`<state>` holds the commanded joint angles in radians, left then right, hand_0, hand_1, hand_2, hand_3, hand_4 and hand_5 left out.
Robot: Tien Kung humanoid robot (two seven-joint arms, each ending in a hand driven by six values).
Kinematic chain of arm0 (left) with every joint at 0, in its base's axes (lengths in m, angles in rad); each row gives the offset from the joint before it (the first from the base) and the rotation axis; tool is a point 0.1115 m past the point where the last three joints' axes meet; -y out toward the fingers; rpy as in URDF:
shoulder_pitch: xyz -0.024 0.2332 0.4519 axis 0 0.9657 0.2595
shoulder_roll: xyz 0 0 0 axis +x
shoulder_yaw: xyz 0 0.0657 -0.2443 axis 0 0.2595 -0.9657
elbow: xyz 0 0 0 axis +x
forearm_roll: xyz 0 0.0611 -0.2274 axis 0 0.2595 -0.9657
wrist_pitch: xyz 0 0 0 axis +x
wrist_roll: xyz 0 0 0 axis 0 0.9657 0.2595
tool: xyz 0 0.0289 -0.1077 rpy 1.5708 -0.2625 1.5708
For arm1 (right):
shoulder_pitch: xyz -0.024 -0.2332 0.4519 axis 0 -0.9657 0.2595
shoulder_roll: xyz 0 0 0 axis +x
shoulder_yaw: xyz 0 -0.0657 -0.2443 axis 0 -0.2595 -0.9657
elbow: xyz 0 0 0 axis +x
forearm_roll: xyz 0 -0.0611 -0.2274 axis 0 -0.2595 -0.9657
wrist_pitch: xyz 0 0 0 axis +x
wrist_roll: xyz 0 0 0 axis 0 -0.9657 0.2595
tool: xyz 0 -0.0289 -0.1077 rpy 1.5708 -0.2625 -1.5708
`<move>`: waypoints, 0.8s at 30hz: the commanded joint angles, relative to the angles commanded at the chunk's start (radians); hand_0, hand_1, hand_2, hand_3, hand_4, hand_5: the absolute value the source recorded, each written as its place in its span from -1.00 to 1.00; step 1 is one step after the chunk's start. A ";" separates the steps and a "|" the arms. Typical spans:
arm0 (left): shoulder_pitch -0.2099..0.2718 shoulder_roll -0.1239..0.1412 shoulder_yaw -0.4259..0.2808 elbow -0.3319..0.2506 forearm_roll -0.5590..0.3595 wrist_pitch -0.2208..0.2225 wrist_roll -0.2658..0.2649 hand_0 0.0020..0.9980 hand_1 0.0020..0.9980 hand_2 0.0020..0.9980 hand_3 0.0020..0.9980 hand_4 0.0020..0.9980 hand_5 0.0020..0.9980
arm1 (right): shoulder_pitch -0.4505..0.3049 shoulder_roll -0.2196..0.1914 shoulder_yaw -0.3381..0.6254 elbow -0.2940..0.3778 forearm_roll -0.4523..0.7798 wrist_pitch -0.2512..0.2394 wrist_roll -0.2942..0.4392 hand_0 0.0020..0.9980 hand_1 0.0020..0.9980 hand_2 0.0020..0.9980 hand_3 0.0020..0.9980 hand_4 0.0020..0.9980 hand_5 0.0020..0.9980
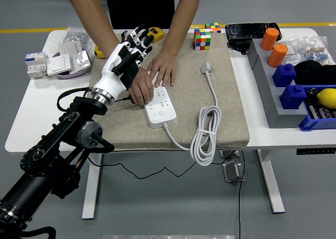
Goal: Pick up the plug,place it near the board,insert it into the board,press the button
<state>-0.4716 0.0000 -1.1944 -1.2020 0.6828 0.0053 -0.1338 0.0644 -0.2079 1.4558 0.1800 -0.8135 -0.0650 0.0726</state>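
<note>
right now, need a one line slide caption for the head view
Robot's left hand raised open beside a person's hands steadying the white power strip; the strip's own plug lies unplugged on the mat.

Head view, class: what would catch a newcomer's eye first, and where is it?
The robot's left hand, white with fingers spread, is raised over the mat's far left, holding nothing. Beside it a person's hands press on the white power strip at mid-mat. The strip's own plug lies unplugged to the right.

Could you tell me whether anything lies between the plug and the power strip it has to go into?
Nothing visible blocks the path: the black cable's plug is already at the power strip, under the person's hand. However, the person's hands rest on the strip's far end, covering the sockets there, and the left hand hovers over that side.
</note>
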 joint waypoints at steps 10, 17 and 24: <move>0.091 0.000 -0.344 -0.142 -0.203 -0.108 -0.050 1.00 1.00 1.00 1.00 1.00 1.00 | -0.004 0.004 0.010 0.000 0.003 -0.001 -0.001 0.95 0.83 0.72 0.71 1.00 0.83; 0.117 0.000 -0.482 -0.173 -0.406 -0.153 -0.053 1.00 1.00 1.00 1.00 1.00 1.00 | 0.000 0.006 0.008 0.000 0.010 -0.001 0.002 0.95 0.83 0.72 0.71 1.00 0.83; 0.129 0.000 -0.516 -0.166 -0.552 -0.160 -0.049 1.00 1.00 1.00 1.00 1.00 1.00 | 0.000 0.006 0.010 0.000 0.011 -0.002 0.002 0.95 0.83 0.72 0.71 1.00 0.83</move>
<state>-0.3424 0.0000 -1.7107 -1.3678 0.1312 -0.1543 -0.1831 0.0648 -0.2020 1.4654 0.1800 -0.8022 -0.0670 0.0751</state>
